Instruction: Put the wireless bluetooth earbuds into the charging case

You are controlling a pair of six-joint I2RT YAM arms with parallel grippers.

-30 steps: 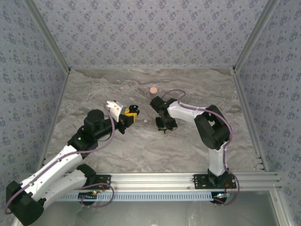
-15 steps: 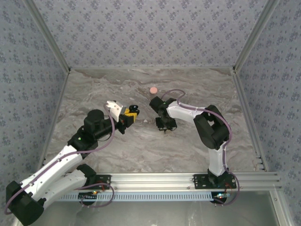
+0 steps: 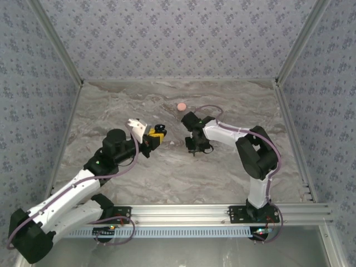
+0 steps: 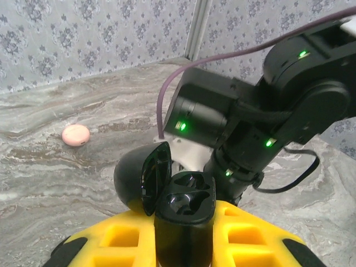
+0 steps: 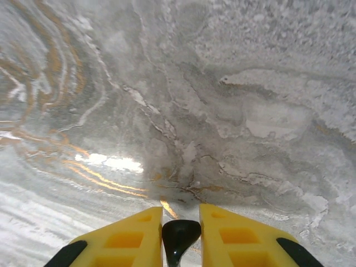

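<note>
- The left hand [image 4: 183, 225] pinches a black glossy charging case [image 4: 186, 203] between its yellow fingers. The lid [image 4: 143, 177] is open and leans to one side, and the moulded wells face upward.
- The right hand [image 5: 181, 223] is to the right of the case, near it but apart, and low over the grey marbled worktop [image 5: 222, 111]. Its fingers are pressed on a small black curved earbud [image 5: 179, 235]; a rounded end of it is seen between them.
- I cannot tell if one well of the case already has a bud in it.
- A pale pink round piece [image 4: 75, 134] lies on the worktop behind the case, well apart from it. I judge that it plays no part in this step.
- Risk, as I judge: the earbud is tiny and smooth and the grip is at its end, so it can turn or slip out during the lift, and then it drops on the worktop.
- Risk: the hooked shape fits the well in one direction. If it arrives rotated, it sits on the rim and does not go in.
- Risk: the open lid stands close to the wells. A right hand that comes from that side can hit the lid, close it, or push the case crooked in the left hand.
</note>
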